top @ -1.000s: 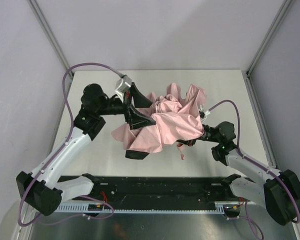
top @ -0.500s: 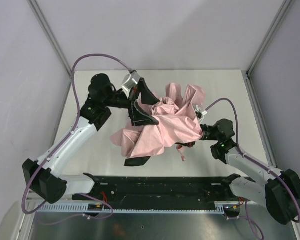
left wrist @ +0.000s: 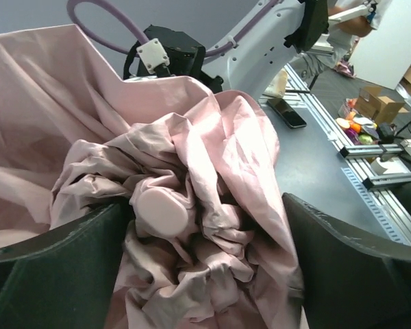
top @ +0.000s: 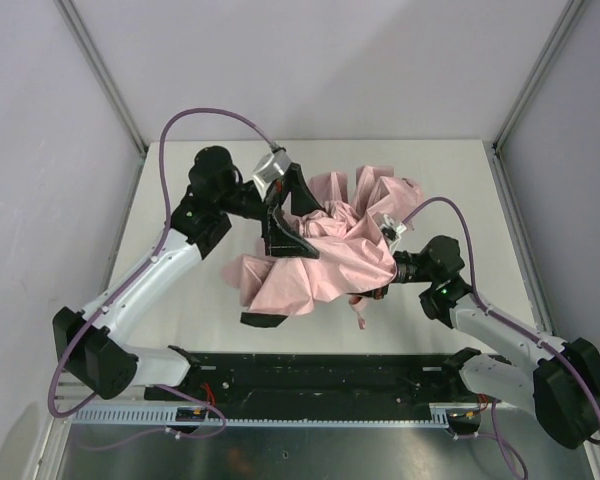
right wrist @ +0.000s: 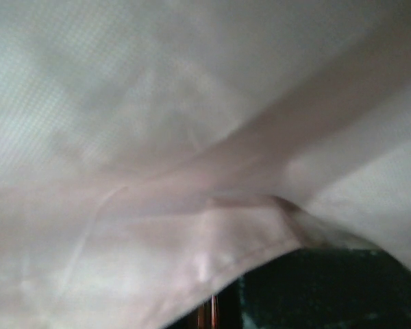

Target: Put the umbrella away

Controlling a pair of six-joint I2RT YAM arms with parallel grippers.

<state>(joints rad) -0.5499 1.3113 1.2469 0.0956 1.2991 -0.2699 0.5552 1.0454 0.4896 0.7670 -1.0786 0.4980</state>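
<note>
One pink umbrella [top: 320,255], collapsed into a crumpled heap, mid-counter [top: 450,180].
Rounded pink knob [left wrist: 161,209] pokes out of the bunched cloth. My left fingers [left wrist: 349,260] stand wide, one on each side of the heap's far left part, gripping nothing. My right fingers are buried under the cloth's right edge, closed tight; whether they pinch fabric, I cannot tell. Thin pink strap [top: 363,318] trails off the near edge.

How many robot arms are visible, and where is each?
2. The left arm reaches in from the left, the left pincer open around the umbrella. The right arm comes from the right; the right pincer is hidden under fabric.
</note>
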